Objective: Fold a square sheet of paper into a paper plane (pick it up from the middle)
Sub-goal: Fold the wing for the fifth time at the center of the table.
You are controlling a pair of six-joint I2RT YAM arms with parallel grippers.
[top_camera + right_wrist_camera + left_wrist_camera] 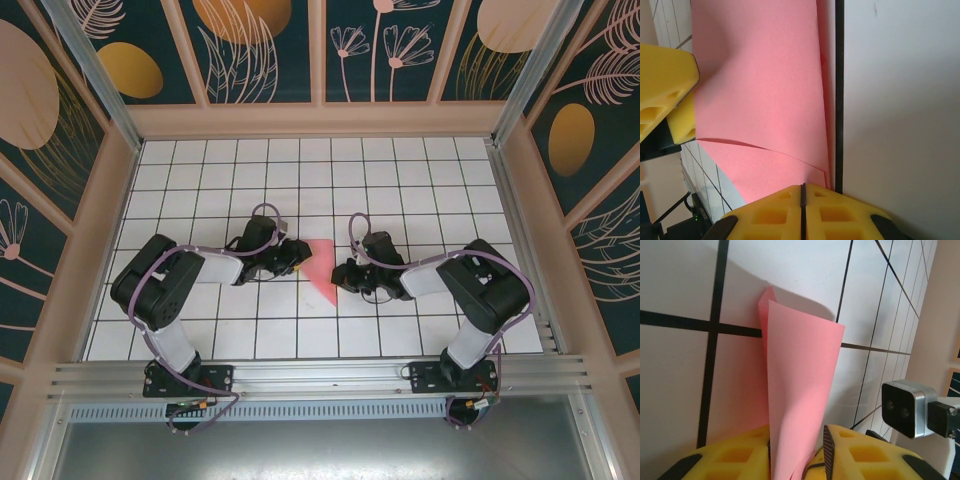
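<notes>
My left pincer [797, 447] straddles and right pincer [802, 195] clenches opposite ends of the creased salmon-pink paper wedge [321, 266], bracing its fold.

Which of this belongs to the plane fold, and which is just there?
Job:
- paper
- left gripper, fingers either side of it
- right gripper, shut on its edge

Just there:
- table
- walls
- rail
</notes>
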